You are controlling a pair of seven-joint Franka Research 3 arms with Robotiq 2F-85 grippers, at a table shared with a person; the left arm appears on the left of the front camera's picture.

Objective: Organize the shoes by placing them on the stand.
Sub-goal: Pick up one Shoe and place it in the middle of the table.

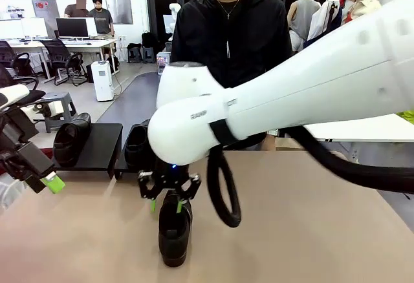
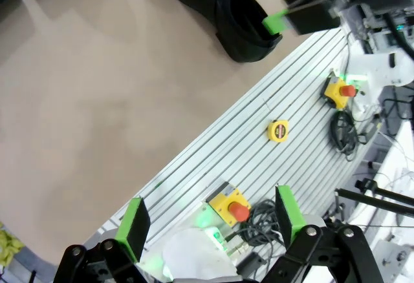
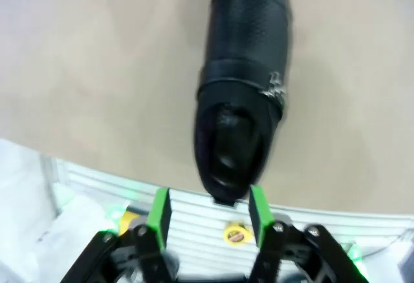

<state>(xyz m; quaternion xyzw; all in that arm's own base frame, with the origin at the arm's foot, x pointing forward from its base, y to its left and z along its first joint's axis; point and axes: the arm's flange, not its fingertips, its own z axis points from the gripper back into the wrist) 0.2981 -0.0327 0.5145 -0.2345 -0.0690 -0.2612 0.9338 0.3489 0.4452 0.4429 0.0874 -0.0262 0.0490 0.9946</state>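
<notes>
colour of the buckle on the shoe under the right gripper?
Silver metal, on the black strap of the shoe lying on the table; clearest in the right wrist view.

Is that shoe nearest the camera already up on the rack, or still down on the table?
Still on the table. The shoe stands upright on the tan tabletop, apart from the black stand farther back.

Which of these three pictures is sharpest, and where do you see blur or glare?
Front view: the sharpest, with a soft shine on the right arm. Right wrist view: blurred throughout, the shoe has smeared edges and a dull sheen. Left wrist view: crisp, though the rail lines bow from the wide lens.
</notes>
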